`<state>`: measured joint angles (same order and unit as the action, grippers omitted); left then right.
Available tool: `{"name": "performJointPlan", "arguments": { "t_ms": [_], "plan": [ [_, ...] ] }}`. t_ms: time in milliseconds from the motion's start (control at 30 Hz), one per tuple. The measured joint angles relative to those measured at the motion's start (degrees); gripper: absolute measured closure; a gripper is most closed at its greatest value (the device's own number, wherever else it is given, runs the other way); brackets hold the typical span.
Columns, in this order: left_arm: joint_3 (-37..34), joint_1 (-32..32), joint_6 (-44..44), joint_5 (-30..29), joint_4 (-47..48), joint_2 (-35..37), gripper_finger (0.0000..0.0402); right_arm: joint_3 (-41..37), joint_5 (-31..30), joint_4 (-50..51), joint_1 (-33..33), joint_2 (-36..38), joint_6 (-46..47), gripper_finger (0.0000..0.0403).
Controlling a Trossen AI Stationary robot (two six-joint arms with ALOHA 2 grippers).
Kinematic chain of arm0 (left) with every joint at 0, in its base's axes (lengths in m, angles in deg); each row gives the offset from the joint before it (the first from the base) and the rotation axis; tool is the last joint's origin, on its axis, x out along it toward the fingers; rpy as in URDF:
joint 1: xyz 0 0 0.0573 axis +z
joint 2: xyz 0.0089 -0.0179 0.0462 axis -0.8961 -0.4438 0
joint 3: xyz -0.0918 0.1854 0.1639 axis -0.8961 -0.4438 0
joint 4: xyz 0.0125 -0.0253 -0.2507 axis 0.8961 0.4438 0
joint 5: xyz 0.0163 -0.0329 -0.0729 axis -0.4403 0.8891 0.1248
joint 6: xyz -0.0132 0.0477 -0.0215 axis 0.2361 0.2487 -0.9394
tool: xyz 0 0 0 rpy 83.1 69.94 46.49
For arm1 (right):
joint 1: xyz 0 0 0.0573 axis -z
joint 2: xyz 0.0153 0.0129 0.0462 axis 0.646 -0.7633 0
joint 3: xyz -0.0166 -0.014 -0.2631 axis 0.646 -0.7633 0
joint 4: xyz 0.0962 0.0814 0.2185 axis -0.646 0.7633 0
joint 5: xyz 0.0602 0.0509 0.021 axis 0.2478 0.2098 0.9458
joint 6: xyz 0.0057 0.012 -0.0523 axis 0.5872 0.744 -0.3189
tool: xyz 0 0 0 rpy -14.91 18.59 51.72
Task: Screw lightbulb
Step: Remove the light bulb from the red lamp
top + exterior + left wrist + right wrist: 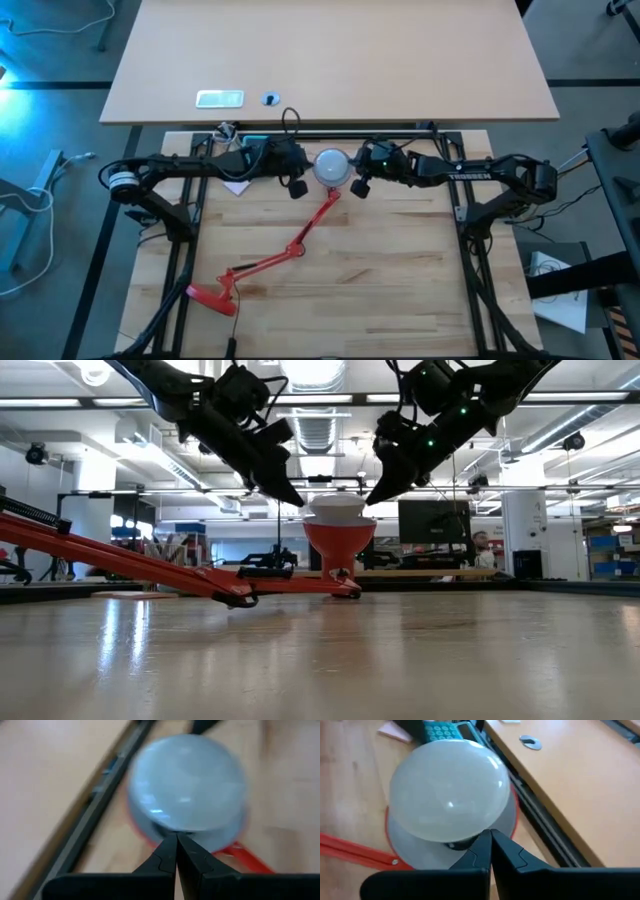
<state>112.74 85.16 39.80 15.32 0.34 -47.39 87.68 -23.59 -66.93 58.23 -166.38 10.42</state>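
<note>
A red desk lamp lies on the wooden table. Its jointed arm [300, 240] runs from the base [212, 297] at the near left up to the cone shade [338, 545], which opens upward. The white lightbulb [337, 507] sits dome-up in the shade. My left gripper [298, 501] is shut and slants down at the bulb's left side. My right gripper [373, 499] is shut and slants down at its right side. In the high view both flank the lightbulb [331, 167] near the table's far edge. My left gripper's shut fingertips [176, 839] meet the dome's lower edge [172, 829] just above the shade's rim, slanting down from the table's left. My right gripper's shut fingertips [488, 837] meet the dome's underside [470, 836] the same way from the table's right. The bulb stays upright in the shade.
A black rail [400, 132] runs along the table's far edge, with a tan desk [330, 60] behind it. A teal object [440, 730] and a pink paper [236, 186] lie just left of the bulb. The lamp's arm crosses the table's middle.
</note>
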Motion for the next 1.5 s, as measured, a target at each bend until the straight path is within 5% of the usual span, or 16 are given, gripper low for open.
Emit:
{"name": "performJointPlan", "arguments": {
  "t_ms": [133, 333, 667, 1100, 1367, 1500],
  "plan": [
    [0.0, 1.82, 0.84, -3.95, -2.63, 0.04, 0.0401, 0.0, 5.41, 1.29, -0.03, 0.0, 0.21, 0.0403],
    [0.01, 3.9, 0.88, -1.86, -7.64, -1.35, 0.0401, 0.0, 11.66, 3.18, -0.12, 0.0, 0.79, 0.0403],
    [0.0, 2.44, 0.95, 3.07, -7.69, -2.86, 0.0401, -0.07, 10.7, 2.65, 0.12, 0.0, 0.58, 0.0403],
    [0.02, -0.88, -0.08, 4.45, -3.19, -1.89, 0.0401, -0.07, -2.75, 1.89, 0.25, 0.02, -0.97, 0.0403],
    [0.04, -0.06, 1.04, -4.62, -2.73, -1.31, 0.0402, -0.07, -1.47, 7.93, 0.41, 1.22, -0.96, 0.0403],
    [0.04, 0.52, 1.39, -4.77, -5.58, -1.29, 0.0402, -0.07, 5.59, 10.87, 0.41, 1.45, 0.52, 0.0403]
  ]
}}
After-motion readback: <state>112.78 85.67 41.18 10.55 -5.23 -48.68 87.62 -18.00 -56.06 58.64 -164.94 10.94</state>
